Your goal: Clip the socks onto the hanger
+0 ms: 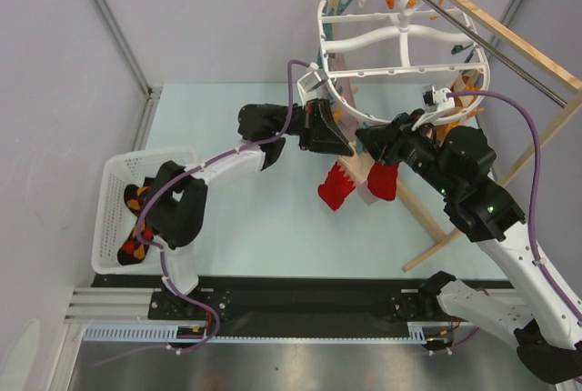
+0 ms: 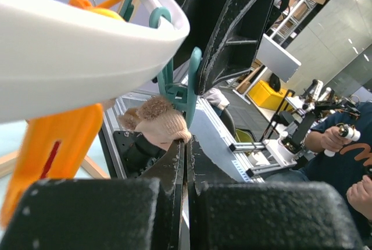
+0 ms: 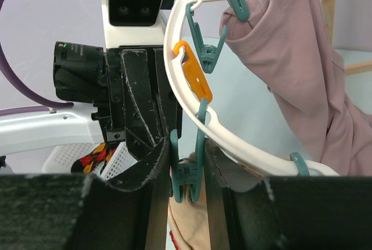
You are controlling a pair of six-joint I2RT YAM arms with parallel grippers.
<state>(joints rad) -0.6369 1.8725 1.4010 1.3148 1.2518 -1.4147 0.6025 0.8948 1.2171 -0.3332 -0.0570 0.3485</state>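
The black argyle socks [image 1: 136, 200] lie in a white basket [image 1: 107, 173] at the left; a bit of one shows in the right wrist view [image 3: 96, 158]. The white ring hanger [image 1: 400, 71] hangs at the back right. My right gripper [image 1: 371, 143] [image 3: 187, 146] is shut on a teal clip [image 3: 189, 174] under the ring [image 3: 244, 139]. My left gripper [image 1: 347, 147] [image 2: 186, 140] is shut, with the beige cuff [image 2: 157, 123] of a red sock [image 1: 339, 187] at its tips, just below that teal clip [image 2: 181, 90].
A second red sock [image 1: 383, 180] hangs beside the first. A mauve-pink cloth [image 3: 302, 75] hangs from the ring. Orange clips [image 3: 195, 75] dangle nearby. Wooden rack poles [image 1: 509, 36] cross behind and below [image 1: 427, 223] the hanger.
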